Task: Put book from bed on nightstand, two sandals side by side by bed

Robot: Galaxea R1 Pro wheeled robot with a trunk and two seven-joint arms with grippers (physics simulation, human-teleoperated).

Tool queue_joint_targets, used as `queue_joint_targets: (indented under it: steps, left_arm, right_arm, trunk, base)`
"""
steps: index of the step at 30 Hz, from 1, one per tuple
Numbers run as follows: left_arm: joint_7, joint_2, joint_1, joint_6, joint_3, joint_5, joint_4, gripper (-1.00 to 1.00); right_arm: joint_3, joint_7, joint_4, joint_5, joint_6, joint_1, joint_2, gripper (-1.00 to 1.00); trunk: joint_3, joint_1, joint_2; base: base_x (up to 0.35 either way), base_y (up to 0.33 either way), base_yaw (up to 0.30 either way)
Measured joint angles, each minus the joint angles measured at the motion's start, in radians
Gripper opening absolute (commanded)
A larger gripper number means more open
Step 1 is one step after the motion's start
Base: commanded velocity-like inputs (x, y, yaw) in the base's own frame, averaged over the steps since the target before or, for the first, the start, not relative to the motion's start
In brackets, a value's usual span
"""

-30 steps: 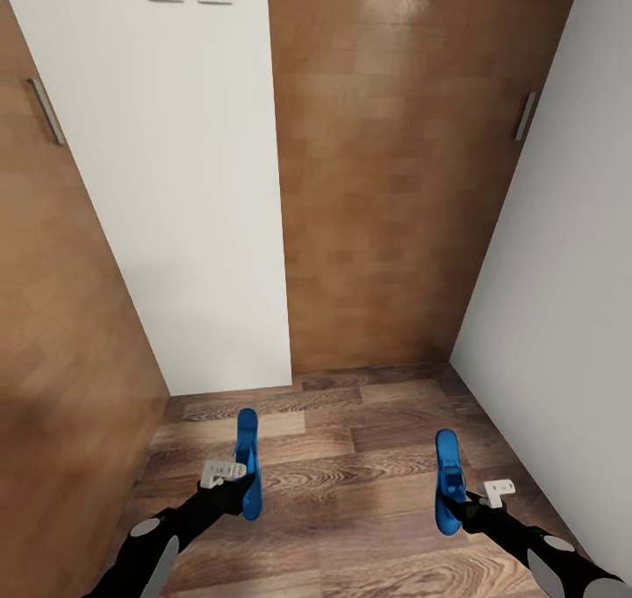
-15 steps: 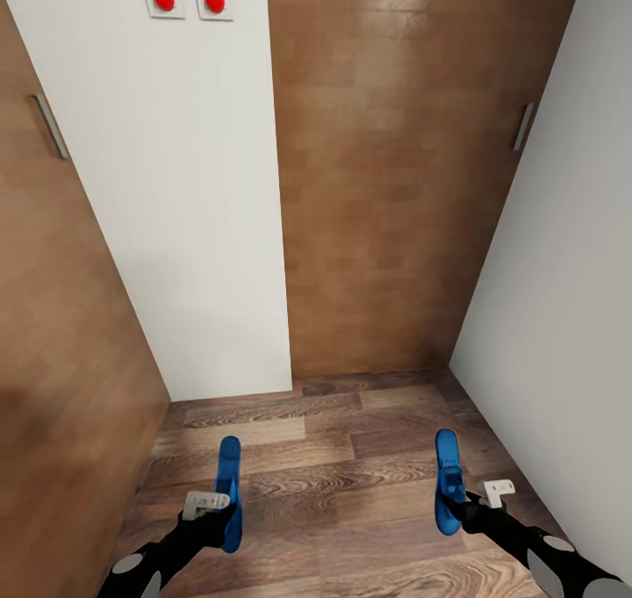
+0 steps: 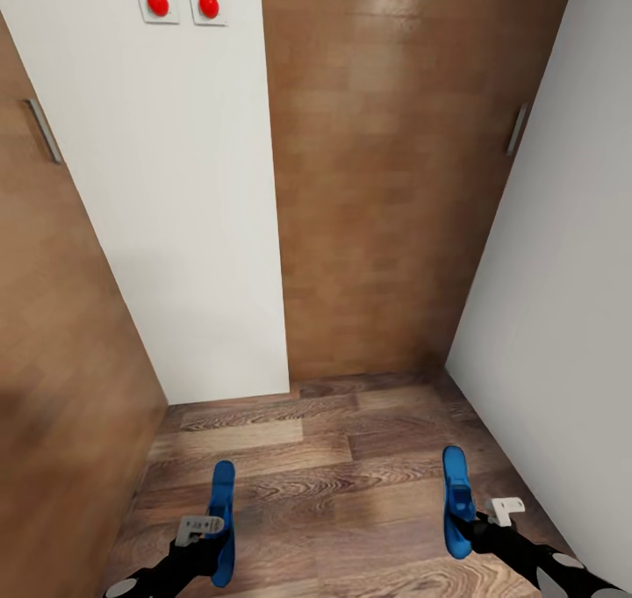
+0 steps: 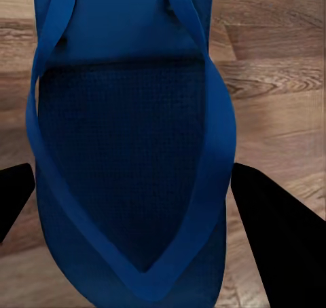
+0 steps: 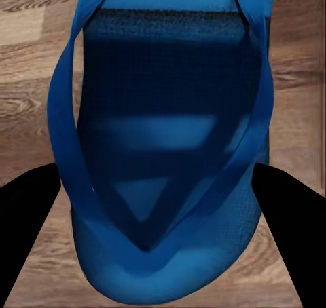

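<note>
I hold one bright blue sandal in each hand above the wood-plank floor. My left gripper (image 3: 215,536) is shut on the left sandal (image 3: 223,501), which stands on edge at the lower left of the head view. Its strap and sole (image 4: 129,152) sit between the two black fingers (image 4: 278,240) in the left wrist view. My right gripper (image 3: 474,528) is shut on the right sandal (image 3: 456,497) at the lower right. That sandal (image 5: 163,145) lies between dark fingers (image 5: 288,233) in the right wrist view. The bed, book and nightstands are out of view.
I face a narrow corner: a white wall panel (image 3: 175,194) with two red buttons (image 3: 158,3) (image 3: 209,4), a brown wooden door (image 3: 377,176) straight ahead, a brown wooden panel (image 3: 53,317) on the left and a white wall (image 3: 562,273) on the right.
My left arm has drawn back and to the left with its sandal. The right arm and its sandal sank slightly in the picture. The view has tilted a little.
</note>
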Motion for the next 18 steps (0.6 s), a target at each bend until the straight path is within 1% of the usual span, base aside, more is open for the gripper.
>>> queue_joint_targets:
  steps: [10, 18]
  left_arm:
    - [-0.001, -0.001, 0.0, 0.0, 0.001, 0.002, 0.004, -1.0]
    - [0.0, -0.001, 0.0, 0.0, 0.001, 0.002, 0.01, -1.0]
  right_arm:
    - [-0.001, 0.0, 0.016, -0.001, 0.0, 0.0, 0.003, -1.0]
    - [-0.001, 0.001, 0.015, 0.0, 0.0, 0.0, 0.004, -1.0]
  trunk:
    - [-0.002, 0.0, 0.0]
    - [-0.003, 0.0, 0.0]
  base:
    - [0.0, 0.0, -0.26]
    - [0.0, 0.0, -0.033]
